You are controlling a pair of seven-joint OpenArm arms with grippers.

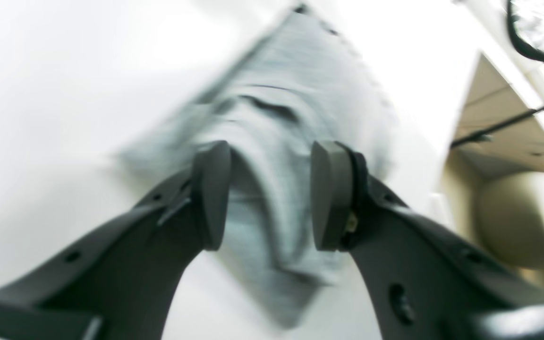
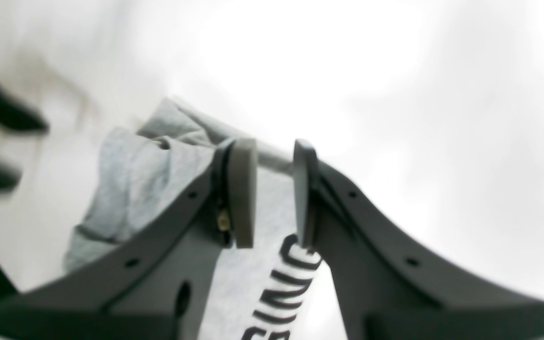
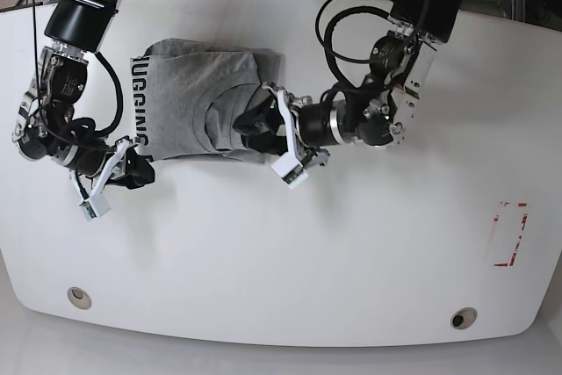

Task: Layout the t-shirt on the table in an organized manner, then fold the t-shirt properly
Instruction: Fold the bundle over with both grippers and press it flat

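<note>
The heather-grey t-shirt [image 3: 189,94] lies partly folded at the back left of the white table [image 3: 351,243], its black lettering [image 3: 140,103] along its left side. My left gripper [image 3: 262,120] is at the shirt's right edge. In the left wrist view its jaws [image 1: 270,193] stand well apart over bunched t-shirt cloth [image 1: 291,85], and that view is motion-blurred. My right gripper [image 3: 134,167] is at the shirt's near-left corner. In the right wrist view it [image 2: 274,193] has closed to a narrow gap, with the shirt's edge [image 2: 135,189] lying free below the tips beside the lettering [image 2: 286,283].
A red tape rectangle [image 3: 509,234] marks the table's right side. Two round grommet holes [image 3: 79,297] [image 3: 464,317] sit near the front edge. Black cables loop off the left arm [image 3: 351,32] above the shirt's right side. A beige rounded object [image 1: 527,217] shows beyond the table edge.
</note>
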